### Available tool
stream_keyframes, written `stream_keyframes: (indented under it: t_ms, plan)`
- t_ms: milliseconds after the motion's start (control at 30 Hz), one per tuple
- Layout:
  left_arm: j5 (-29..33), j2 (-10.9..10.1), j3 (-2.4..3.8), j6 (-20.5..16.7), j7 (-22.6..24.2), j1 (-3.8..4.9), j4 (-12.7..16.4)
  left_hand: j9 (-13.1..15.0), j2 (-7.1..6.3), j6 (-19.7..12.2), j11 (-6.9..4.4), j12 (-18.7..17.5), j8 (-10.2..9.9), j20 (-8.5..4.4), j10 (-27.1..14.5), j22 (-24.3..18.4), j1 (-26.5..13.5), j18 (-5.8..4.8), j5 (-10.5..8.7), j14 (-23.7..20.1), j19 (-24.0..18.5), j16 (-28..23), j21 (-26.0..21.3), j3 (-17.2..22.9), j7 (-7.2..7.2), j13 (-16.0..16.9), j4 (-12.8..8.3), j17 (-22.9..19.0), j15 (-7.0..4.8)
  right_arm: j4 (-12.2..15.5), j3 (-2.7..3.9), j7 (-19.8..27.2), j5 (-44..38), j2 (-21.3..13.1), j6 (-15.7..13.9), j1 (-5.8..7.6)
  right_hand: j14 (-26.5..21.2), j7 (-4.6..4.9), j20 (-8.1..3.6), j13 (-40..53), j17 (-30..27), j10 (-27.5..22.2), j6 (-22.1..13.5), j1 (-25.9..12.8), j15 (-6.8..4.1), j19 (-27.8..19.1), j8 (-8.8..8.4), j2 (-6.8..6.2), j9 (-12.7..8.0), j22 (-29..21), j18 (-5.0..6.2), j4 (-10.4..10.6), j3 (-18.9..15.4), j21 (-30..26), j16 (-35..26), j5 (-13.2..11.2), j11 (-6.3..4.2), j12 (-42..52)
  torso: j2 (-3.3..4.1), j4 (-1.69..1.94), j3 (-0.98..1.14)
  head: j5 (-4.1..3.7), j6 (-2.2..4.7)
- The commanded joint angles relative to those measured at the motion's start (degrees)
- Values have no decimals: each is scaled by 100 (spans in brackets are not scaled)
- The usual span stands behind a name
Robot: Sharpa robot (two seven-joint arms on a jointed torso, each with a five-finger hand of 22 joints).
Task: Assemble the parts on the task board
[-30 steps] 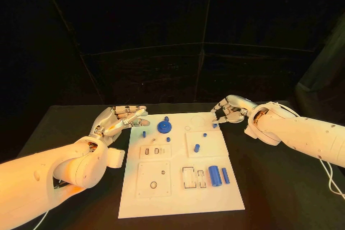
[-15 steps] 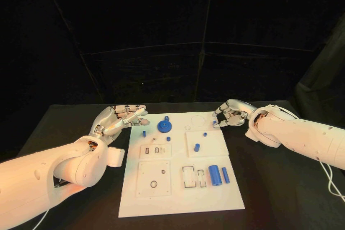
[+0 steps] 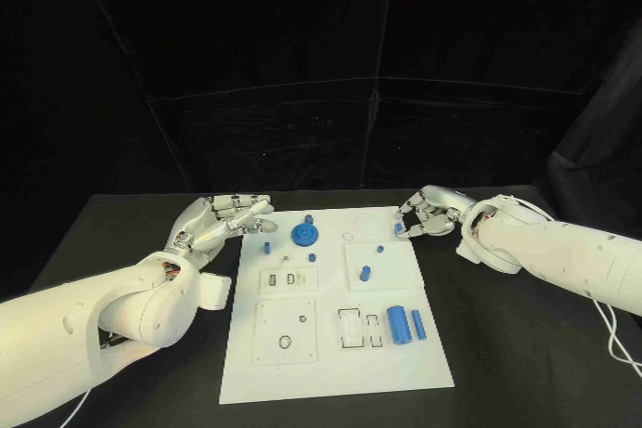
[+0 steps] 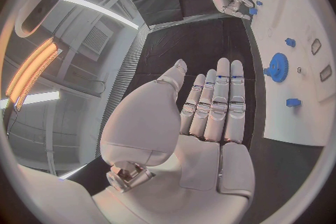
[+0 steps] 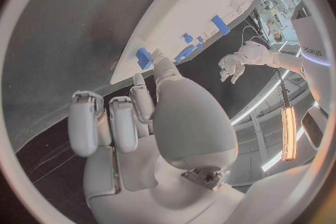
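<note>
The right hand (image 3: 429, 214) reaches for a small blue peg (image 3: 400, 227) at the far right corner of the white rectangular task board (image 3: 335, 354), other fingers curled; the left hand (image 3: 221, 220) hovers empty, fingers straight and apart, by the board's far left edge on the black counter (image 3: 508, 335); a blue toothed gear (image 3: 306, 232) stands near it.

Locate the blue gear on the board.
In the head view, the gear sits on the board's far left part, beside the left hand.
</note>
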Motion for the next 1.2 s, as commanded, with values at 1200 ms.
stream_keyframes:
  t_ms: [1200]
  plan:
    - [-26,4,4,67,12,5,-6,0,53,45,17,-19,-17,11,40,-13,17,85,-28,22,44,-43,-42,-9,2,-1,-54,15,8,34,5,37,269,71,-514,-46,446,-267,-195,163,804,138,920,174,-242,167,285,784,59,648,-14,-300,878,68,62,-647,-267,212,-9,-3,-3,-33,-55]
